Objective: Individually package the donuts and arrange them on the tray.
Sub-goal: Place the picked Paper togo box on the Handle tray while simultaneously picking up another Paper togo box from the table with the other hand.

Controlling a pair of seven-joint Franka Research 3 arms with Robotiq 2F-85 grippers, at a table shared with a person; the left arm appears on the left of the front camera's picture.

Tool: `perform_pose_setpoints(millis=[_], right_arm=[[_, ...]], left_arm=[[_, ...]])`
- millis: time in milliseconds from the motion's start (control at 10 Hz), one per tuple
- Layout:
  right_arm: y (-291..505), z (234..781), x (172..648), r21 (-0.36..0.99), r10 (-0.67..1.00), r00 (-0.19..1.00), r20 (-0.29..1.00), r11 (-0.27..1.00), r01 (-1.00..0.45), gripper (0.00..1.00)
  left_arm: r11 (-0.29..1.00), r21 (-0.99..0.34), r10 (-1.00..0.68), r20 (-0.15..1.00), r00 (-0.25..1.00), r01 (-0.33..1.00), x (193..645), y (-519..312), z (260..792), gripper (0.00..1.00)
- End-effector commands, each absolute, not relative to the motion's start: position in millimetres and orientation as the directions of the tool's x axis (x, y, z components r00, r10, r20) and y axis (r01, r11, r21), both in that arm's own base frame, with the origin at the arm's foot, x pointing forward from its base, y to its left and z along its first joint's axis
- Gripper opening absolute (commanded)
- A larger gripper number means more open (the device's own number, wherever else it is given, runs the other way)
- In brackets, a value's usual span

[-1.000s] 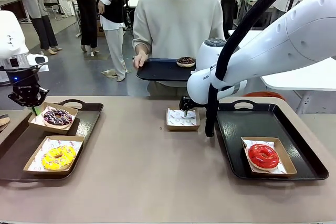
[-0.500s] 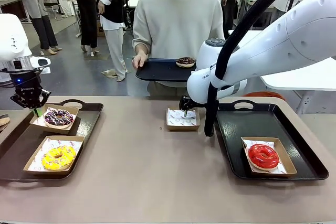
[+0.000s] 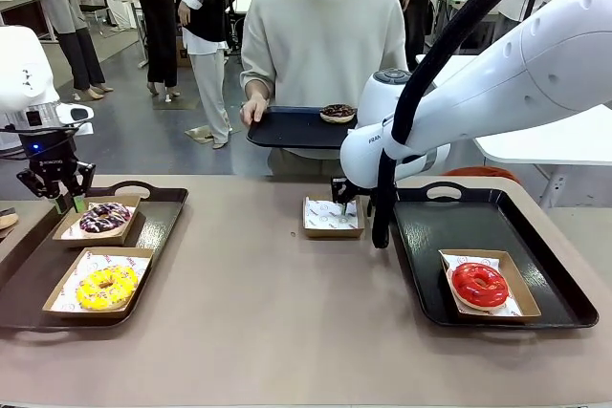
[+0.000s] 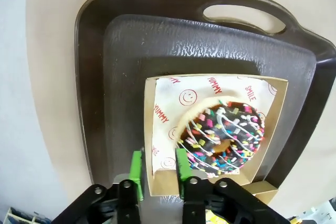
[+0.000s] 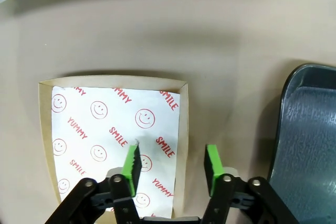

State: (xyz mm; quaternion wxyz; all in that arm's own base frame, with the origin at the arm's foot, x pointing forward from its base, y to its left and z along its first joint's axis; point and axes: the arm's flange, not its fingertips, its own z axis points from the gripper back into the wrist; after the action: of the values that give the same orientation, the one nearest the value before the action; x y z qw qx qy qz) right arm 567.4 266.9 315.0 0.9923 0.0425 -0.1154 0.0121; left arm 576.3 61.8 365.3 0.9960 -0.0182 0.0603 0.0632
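The purple sprinkled donut point(image 3: 103, 218) point(image 4: 223, 137) lies in a paper-lined box on the left tray point(image 3: 158, 212). My left gripper point(image 3: 67, 203) point(image 4: 159, 174) is open, its pads apart on either side of that box's left wall. In front of it a yellow donut point(image 3: 105, 287) sits boxed. On the right tray point(image 3: 421, 236) rests a boxed red donut point(image 3: 479, 284). My right gripper point(image 3: 341, 207) point(image 5: 171, 167) is open, straddling one wall of an empty lined box point(image 3: 333, 219) point(image 5: 105, 140). The person holds a dark tray point(image 3: 287, 129) carrying a chocolate donut point(image 3: 338, 112).
The person stands at the far edge, both hands on the held tray. My right arm's thick white link and black cable cross above the right tray's back corner. Bare tabletop lies between the two trays and in front of the empty box.
The left gripper set the purple donut's box down flat on the tray and parted its jaws. The right gripper's jaws narrowed around the empty box's wall.
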Motion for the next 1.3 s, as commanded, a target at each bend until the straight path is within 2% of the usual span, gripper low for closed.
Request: perform_pose_setpoints(millis=[0,100,300,800,1000,1100,1200], right_arm=[[267,320,565,0.088,0.022,0.976,0.215,0.995,-0.042,0.00],[266,320,565,0.086,0.019,0.977,0.213,0.996,-0.038,0.00],[266,320,564,0.084,0.015,0.977,0.212,0.996,-0.034,0.00],[266,323,564,0.070,0.003,0.975,0.224,0.997,-0.019,0.00],[268,337,554,0.090,0.003,0.979,0.204,0.996,-0.022,0.00],[267,354,542,0.089,0.019,0.977,0.211,0.995,-0.038,0.00],[266,370,534,0.093,0.029,0.975,0.218,0.994,-0.050,0.00]], left_arm=[[0.989,-0.028,0.141,-0.129,0.981,-0.146,580,61,369,1.00],[0.989,-0.033,0.141,-0.131,0.981,-0.147,579,61,369,0.81],[0.988,-0.044,0.142,-0.135,0.981,-0.149,579,62,370,1.00],[0.983,-0.117,0.128,-0.122,0.984,-0.142,570,66,381,1.00],[0.961,-0.241,0.101,-0.144,0.984,-0.134,556,61,395,1.00],[0.898,-0.428,0.043,-0.148,0.988,-0.103,530,58,416,1.00],[0.838,-0.541,0.000,-0.118,0.993,-0.065,501,61,436,1.00]])
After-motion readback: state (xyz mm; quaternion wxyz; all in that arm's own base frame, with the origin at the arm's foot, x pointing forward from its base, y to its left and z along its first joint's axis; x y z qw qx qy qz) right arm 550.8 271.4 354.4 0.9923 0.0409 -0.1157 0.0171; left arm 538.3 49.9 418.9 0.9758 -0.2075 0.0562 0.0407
